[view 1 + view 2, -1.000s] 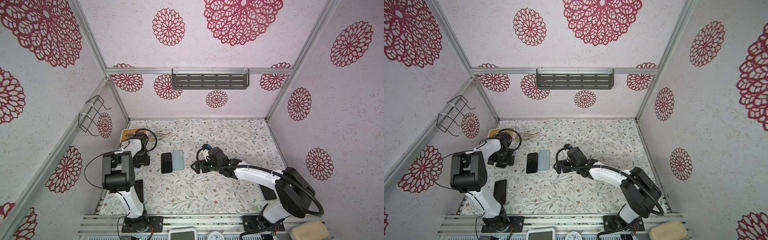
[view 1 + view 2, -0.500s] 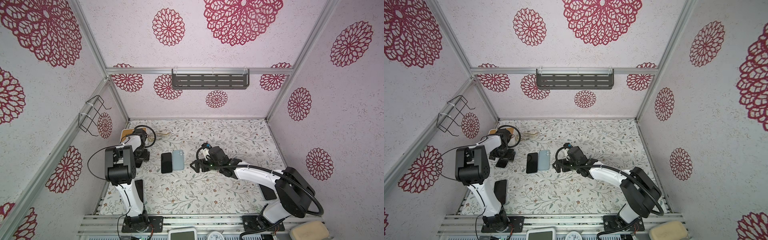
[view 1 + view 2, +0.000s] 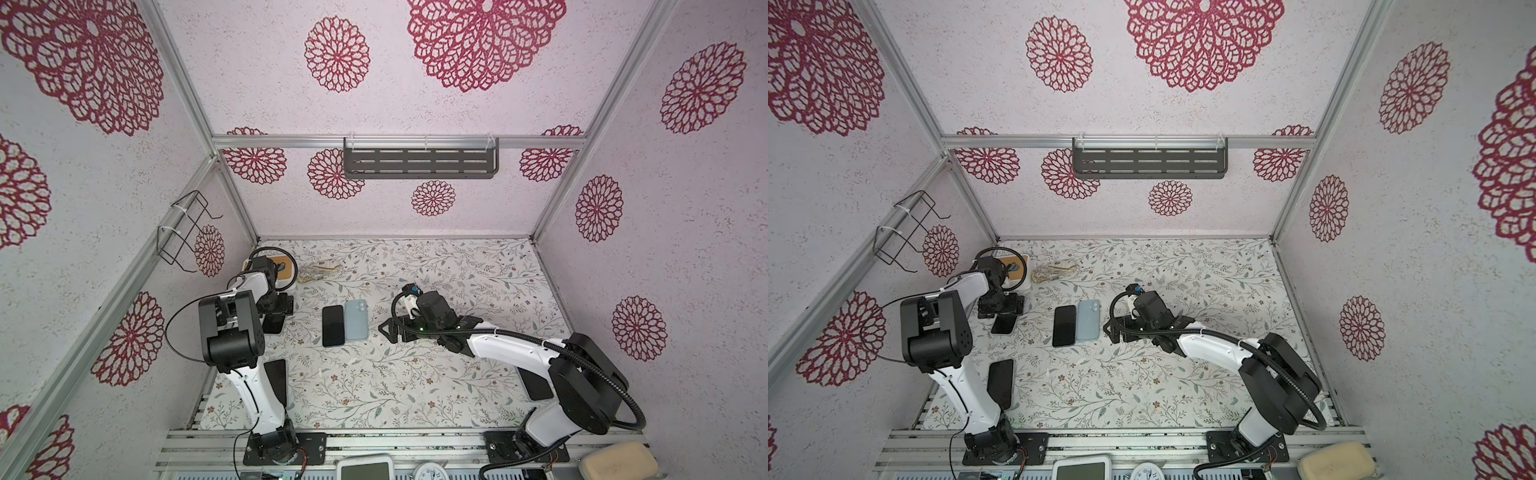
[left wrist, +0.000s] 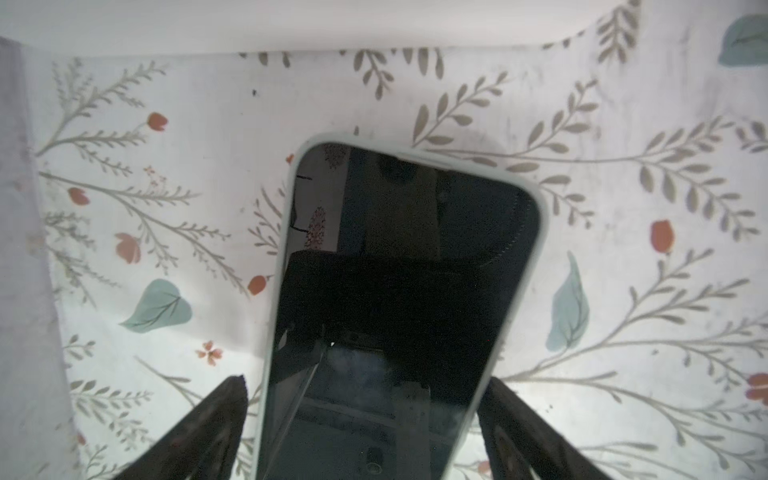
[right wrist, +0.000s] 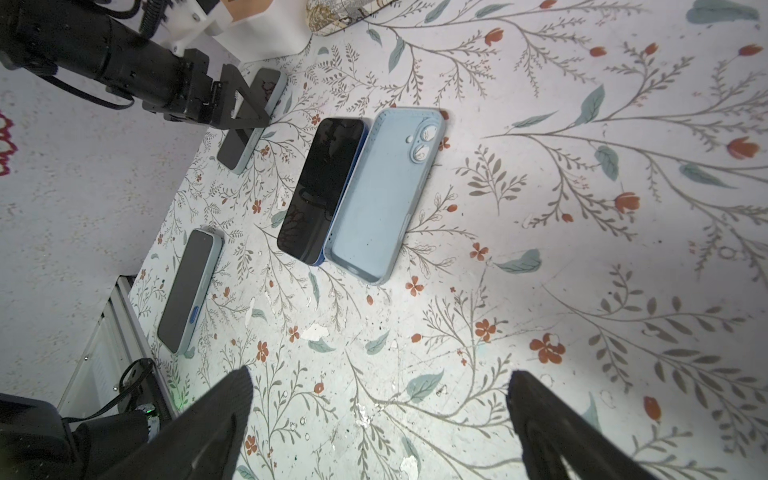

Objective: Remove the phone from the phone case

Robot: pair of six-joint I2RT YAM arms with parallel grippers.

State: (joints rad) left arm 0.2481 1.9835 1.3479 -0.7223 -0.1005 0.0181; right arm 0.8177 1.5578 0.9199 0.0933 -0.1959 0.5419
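Observation:
A phone in a pale green case (image 4: pixel 395 249) lies screen up on the floral table by the left wall, also seen in the right wrist view (image 5: pixel 232 149). My left gripper (image 4: pixel 365 380) is open and straddles its lower end, one finger on each long side with little room to spare. In both top views the left gripper (image 3: pixel 277 311) (image 3: pixel 1000 308) covers most of that phone (image 3: pixel 1004 325). Mid-table, a bare black phone (image 3: pixel 333 326) (image 5: pixel 320 191) lies beside an empty light blue case (image 3: pixel 356 320) (image 5: pixel 382 195). My right gripper (image 5: pixel 380 374) (image 3: pixel 388 330) hangs open just right of them, holding nothing.
Another cased phone (image 3: pixel 276 378) (image 5: pixel 189 291) lies near the front left by the left arm's base. A dark phone (image 3: pixel 536 386) lies by the right arm. At the back left stand a white box with an orange top (image 3: pixel 284 270) and a patterned pouch (image 3: pixel 318 272).
The left arm has moved its elbow slightly toward the back and settled its gripper over the cased phone by the wall, its jaws narrowing slightly. The right arm has not moved.

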